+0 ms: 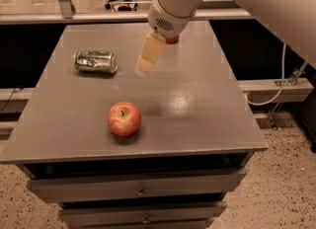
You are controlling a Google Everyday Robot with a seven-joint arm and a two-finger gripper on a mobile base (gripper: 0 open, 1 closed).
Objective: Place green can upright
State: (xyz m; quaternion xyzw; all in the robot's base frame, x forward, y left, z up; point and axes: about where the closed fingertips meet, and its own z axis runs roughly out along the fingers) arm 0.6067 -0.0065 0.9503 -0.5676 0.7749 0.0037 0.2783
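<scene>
The green can lies on its side at the back left of the grey table, its silver top facing right. It is shiny green with silvery markings. My gripper hangs from the white arm above the table's middle back. It is just to the right of the can, apart from it and holding nothing that I can see.
A red apple sits near the table's front, left of centre. A small red-orange thing shows under the arm's wrist, mostly hidden. Drawers are below the tabletop. A cable and rail run at the right.
</scene>
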